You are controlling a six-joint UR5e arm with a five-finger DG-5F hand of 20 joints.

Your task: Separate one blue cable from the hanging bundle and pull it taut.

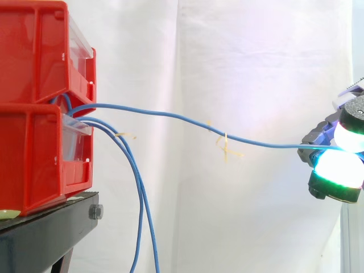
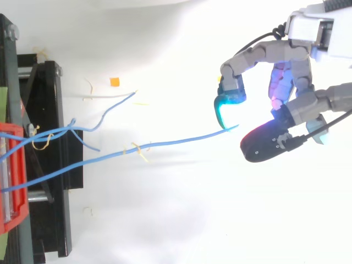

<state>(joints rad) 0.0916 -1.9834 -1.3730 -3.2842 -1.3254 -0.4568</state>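
White curtain [image 1: 239, 62] behind; blue cable [image 1: 170, 115] from red bins [image 1: 34, 114] pinched in robot hand [image 2: 286, 82]

Hand [image 2: 308, 102] fingers curled, pinching blue cable [image 1: 170, 115] end.

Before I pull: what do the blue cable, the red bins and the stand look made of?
The blue cable: smooth plastic-jacketed wire, likely; it bends in soft curves. The red bins: glossy moulded plastic, with clear front panels. The stand: probably black painted metal, with a bolt head at its edge.

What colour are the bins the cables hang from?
The bins are red, clearest in side view.
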